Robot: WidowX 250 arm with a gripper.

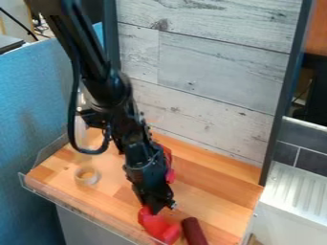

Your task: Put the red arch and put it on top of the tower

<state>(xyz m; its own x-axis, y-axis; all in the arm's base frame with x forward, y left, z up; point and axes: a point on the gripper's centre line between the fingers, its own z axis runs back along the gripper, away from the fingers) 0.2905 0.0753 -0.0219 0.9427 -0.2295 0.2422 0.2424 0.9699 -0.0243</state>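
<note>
The black gripper (153,203) hangs low over the front part of the wooden table, pointing down. Directly below it, at the front edge, is a red curved piece (158,227), which looks like the red arch; its upper end meets the gripper's tip in this view. Whether it is held cannot be made out. Farther back, another red object (169,165) shows partly behind the arm, most of it hidden. I cannot tell whether it belongs to the tower.
A dark red cylinder (193,231) lies just right of the red piece. A ring-shaped roll (87,176) sits on the left of the wooden table (211,191). A clear low rim runs along the front edge. Grey plank panelling (211,72) stands behind.
</note>
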